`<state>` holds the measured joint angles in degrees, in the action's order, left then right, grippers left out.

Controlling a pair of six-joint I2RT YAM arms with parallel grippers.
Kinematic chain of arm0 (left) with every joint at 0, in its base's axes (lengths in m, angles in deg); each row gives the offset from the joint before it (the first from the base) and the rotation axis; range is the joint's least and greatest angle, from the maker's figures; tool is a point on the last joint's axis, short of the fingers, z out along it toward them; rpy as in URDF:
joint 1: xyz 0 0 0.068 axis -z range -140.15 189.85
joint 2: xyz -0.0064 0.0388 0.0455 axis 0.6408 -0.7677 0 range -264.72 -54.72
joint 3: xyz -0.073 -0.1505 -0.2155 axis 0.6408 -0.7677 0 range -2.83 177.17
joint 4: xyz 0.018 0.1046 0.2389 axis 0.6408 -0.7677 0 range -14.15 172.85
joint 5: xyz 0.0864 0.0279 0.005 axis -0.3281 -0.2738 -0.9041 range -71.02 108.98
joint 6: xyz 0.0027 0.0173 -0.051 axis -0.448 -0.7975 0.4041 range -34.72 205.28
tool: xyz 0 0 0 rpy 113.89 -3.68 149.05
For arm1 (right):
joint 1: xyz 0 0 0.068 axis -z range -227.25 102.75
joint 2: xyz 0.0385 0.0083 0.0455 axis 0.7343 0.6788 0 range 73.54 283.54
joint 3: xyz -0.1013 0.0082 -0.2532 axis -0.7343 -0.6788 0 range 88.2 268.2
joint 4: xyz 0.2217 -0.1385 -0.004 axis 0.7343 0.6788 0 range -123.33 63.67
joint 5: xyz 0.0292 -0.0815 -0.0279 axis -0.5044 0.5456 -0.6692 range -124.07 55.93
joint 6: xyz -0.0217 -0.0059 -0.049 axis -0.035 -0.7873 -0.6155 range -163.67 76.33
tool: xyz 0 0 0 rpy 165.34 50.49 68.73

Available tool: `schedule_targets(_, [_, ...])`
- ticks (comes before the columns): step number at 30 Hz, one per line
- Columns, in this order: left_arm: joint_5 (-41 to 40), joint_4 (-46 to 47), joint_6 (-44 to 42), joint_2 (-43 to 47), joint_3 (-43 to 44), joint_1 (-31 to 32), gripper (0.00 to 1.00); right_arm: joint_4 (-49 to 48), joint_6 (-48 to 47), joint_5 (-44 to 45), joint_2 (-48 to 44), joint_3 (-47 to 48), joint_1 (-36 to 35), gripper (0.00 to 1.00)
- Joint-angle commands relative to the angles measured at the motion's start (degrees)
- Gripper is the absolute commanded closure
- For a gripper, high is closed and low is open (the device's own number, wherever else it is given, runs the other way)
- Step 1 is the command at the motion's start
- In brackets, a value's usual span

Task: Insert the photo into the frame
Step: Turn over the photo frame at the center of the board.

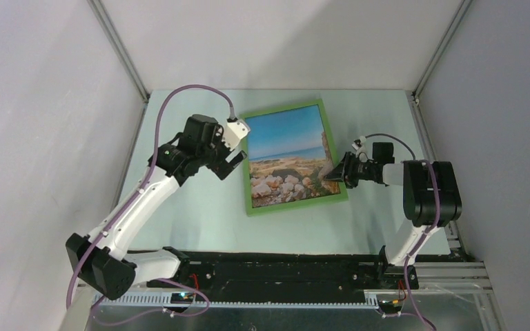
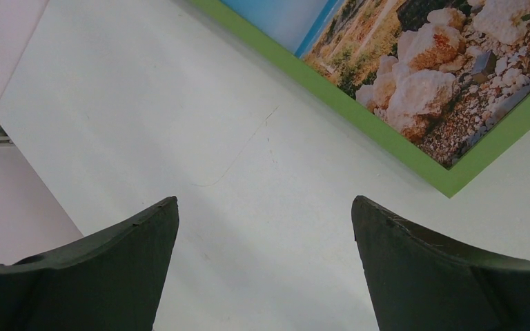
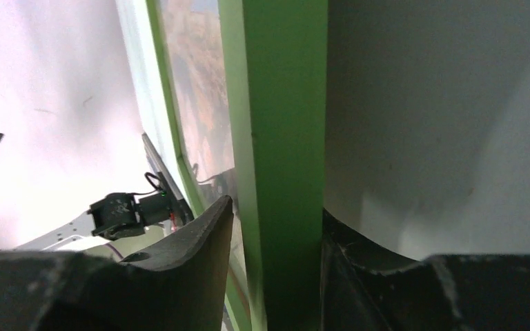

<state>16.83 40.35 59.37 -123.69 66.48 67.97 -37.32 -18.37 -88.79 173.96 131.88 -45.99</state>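
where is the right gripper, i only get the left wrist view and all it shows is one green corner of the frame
Observer: From above, the right gripper is at the right edge of the frame, near its lower corner.
Operator: does it have hold of the frame
Observer: In the right wrist view the green bar runs between its fingers. I can't tell whether they are clamped on it.
Operator: is the photo in
Observer: From above, the photo lies inside the frame, with green border on all four sides.
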Motion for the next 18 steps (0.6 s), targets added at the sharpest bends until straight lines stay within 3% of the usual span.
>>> schedule_targets(1, [0.5, 1.9, 0.5, -0.4, 0.4, -0.4, 0.0, -1.7, -3.7, -0.8, 1.2, 0.4, -0.3, 0.53])
schedule_targets(8, [1.2, 1.9, 0.2, -1.8, 0.3, -0.4, 0.0, -0.6, -4.9, -1.2, 2.5, 0.4, -0.1, 0.29])
schedule_targets(18, [1.7, 1.9, 0.0, -2.3, 0.1, -0.5, 0.0, 5.8, -9.2, 1.4, -1.1, 0.4, 2.9, 0.17])
